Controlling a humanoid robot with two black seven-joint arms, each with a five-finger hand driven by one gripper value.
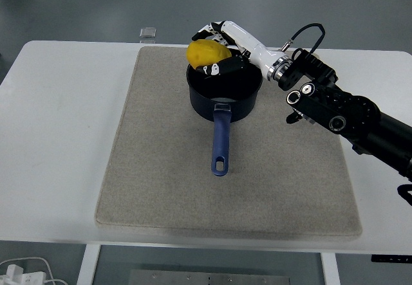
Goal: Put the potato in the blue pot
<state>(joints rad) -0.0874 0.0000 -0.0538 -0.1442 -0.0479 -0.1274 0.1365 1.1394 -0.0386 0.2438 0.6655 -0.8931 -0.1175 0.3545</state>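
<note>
Yellow and rounded, the potato (207,53) sits in the grip of the right hand (219,47), whose white and black fingers (212,68) are clamped around it from behind and beneath. It is held over the far rim of the blue pot (224,92), partly above the opening and partly beyond it, and it appears to be clear of the pot floor rather than resting inside. The pot stands on a grey felt mat (154,169) that covers most of the white table (58,137), with its long blue handle (220,145) pointing toward the near edge. The right arm (347,114) reaches in from the right side, its wrist angled across the pot's far right. The left arm is out of view. A small clear object (148,33) lies at the far edge of the table, well apart from the work.

Judging from this, the carry is nearly over and the placing step is in hand: the potato has been brought to the pot but not yet released. The next move likely calls for shifting the hand a little toward the middle of the opening, lowering until the potato is inside the walls, then loosening the fingers so it drops cleanly. Letting go too near the far rim risks it glancing off the edge and rolling onto the mat. The withdrawal should go upward, so the fingers do not catch the rim and tug the pot.
</note>
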